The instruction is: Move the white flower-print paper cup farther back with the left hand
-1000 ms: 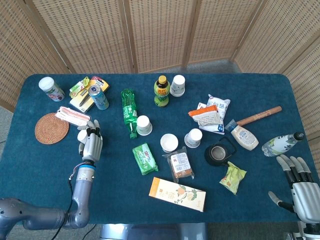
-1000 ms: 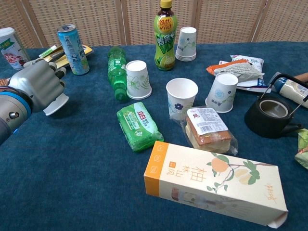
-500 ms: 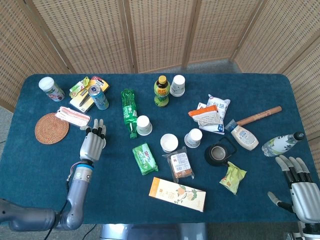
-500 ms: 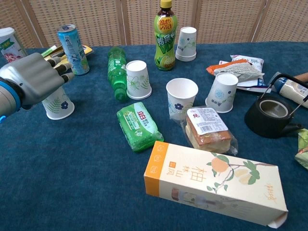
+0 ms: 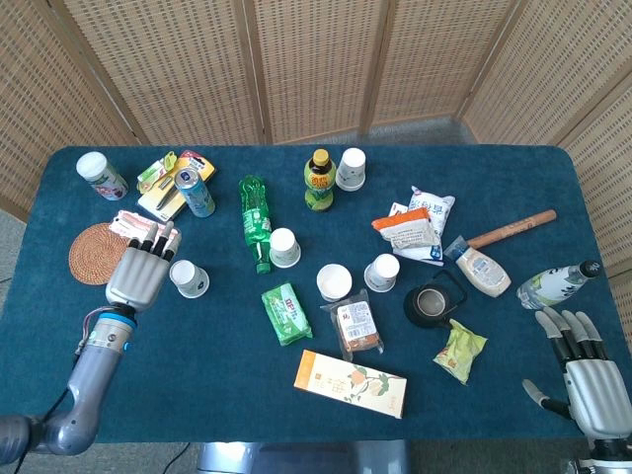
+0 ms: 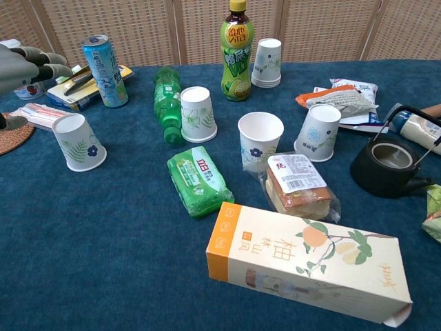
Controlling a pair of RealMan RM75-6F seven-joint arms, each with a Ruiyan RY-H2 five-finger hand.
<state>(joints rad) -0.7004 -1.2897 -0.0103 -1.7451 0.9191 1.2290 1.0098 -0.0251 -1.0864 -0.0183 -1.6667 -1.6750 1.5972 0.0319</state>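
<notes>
The white flower-print paper cup [image 5: 188, 278] stands upside down on the blue table, left of centre. In the chest view this cup [image 6: 79, 143] shows green leaves and a small blue flower, with nothing touching it. My left hand [image 5: 138, 272] hovers just left of it, fingers stretched out and apart, holding nothing. Only part of the left hand shows at the chest view's top left edge. My right hand [image 5: 581, 370] hovers at the table's near right corner, fingers spread and empty.
Behind the cup lie a pink packet [image 5: 140, 228], a woven coaster [image 5: 101, 253] and a blue can [image 5: 195, 192]. A green bottle [image 5: 255, 219] lies to its right beside another inverted cup [image 5: 284, 247]. A green wipes pack [image 5: 286, 313] sits nearer.
My left hand let go of the cup and drew away to the left, its fingers opening. The cup now stands alone and uncovered. The right hand barely moved.
</notes>
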